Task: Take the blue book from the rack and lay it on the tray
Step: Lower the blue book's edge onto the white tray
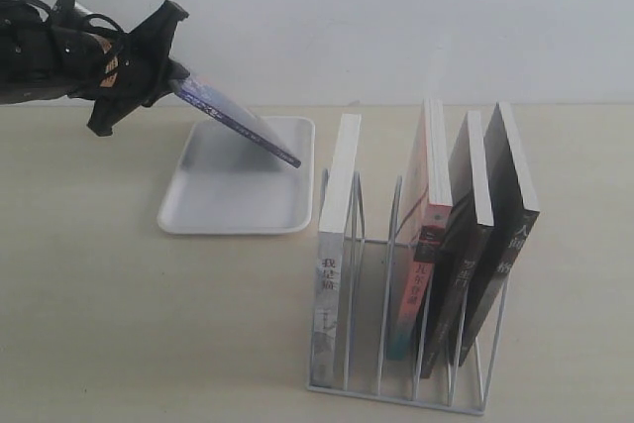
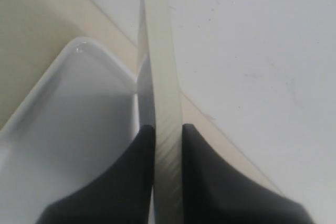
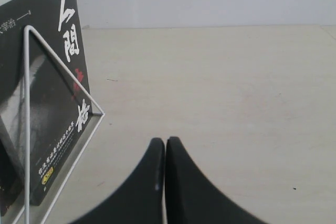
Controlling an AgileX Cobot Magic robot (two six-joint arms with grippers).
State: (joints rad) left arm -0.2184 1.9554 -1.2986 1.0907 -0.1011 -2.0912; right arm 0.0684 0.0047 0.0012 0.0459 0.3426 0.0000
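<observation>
My left gripper [image 1: 170,76] is shut on one end of the blue book [image 1: 238,121], which slants down over the white tray [image 1: 203,213], its low end above the tray's far right part. In the left wrist view the book's pale page edge [image 2: 160,77] runs between the two black fingers [image 2: 131,171], with the tray [image 2: 68,124] beneath. The white wire rack [image 1: 396,383] stands at the front right. My right gripper [image 3: 166,142] is shut on nothing, low over the table beside the rack's wire end [image 3: 63,66]; it is out of the exterior view.
The rack holds a white-spined book [image 1: 335,245], a red-and-teal-spined book [image 1: 424,235] and two black books [image 1: 485,245]. One black cover with white characters [image 3: 58,87] fills the edge of the right wrist view. A pale wall runs behind the table.
</observation>
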